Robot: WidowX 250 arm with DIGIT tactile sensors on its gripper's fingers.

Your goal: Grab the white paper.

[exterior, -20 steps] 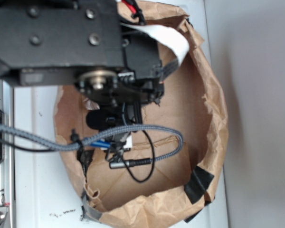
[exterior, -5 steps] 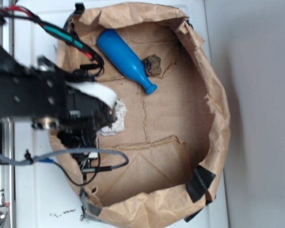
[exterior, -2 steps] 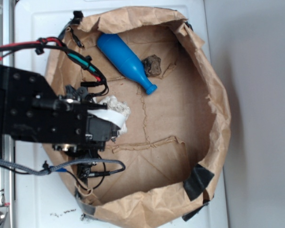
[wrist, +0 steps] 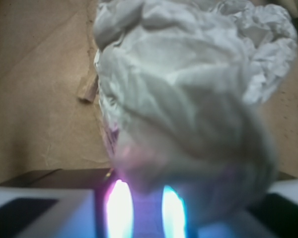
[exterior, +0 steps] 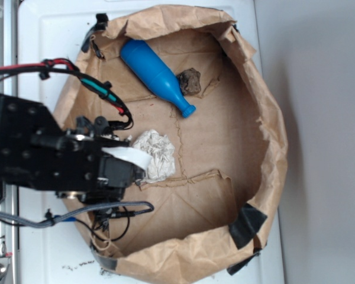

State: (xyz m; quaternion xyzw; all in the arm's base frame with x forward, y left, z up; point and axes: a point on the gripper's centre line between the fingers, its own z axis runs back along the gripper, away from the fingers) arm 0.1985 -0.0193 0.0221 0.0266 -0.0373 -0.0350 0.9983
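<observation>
– Where's your exterior view? 
– Overhead, looking straight down into the brown paper bag [exterior: 266, 118].
– And your wrist view? 
– Very close, facing the white paper [wrist: 188, 94] that both views share [exterior: 155, 155]

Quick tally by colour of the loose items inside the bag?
Blue: 1, the blue bottle
White: 1, the white paper
Dark brown: 1, a small lump
Total: 3

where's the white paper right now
In the exterior view the white paper sits left of centre inside the brown paper bag, right against the black gripper and below the blue bottle.
</observation>
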